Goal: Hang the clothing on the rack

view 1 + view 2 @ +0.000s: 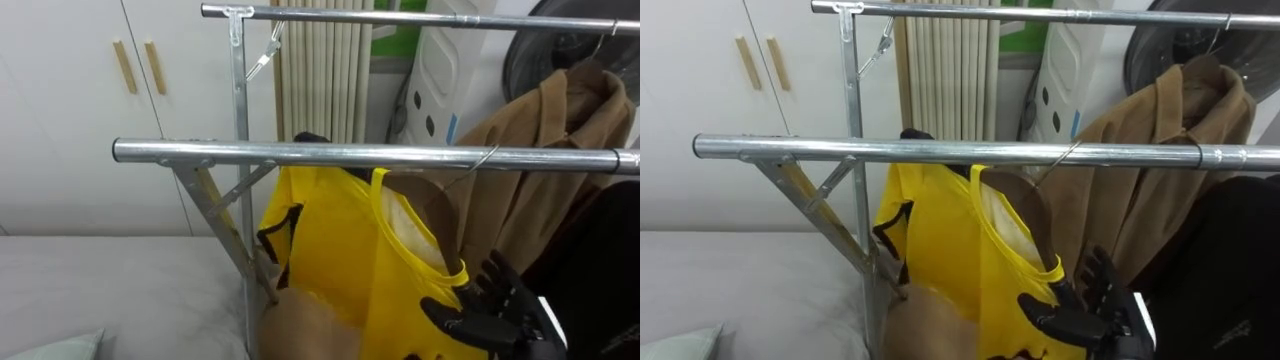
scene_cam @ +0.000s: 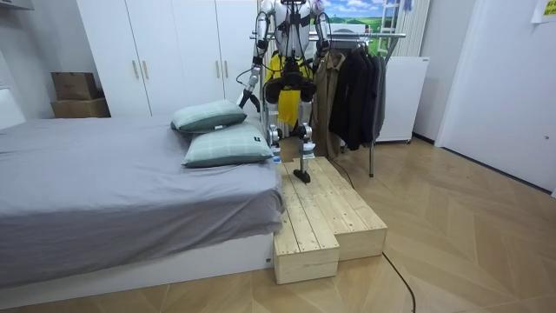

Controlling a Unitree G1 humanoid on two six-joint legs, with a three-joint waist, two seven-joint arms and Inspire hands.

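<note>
The yellow garment [image 1: 340, 250] hung from the rail [image 1: 300, 153], above and left of the right hand [image 1: 490, 315], whose spread fingers had apparently released it. Hanging looked done; next, withdraw without snagging cloth.

A yellow short-sleeved top [image 1: 335, 250] with black trim hangs on a brown hanger [image 1: 425, 205], its wire hook at the near rail [image 1: 300, 153].
</note>
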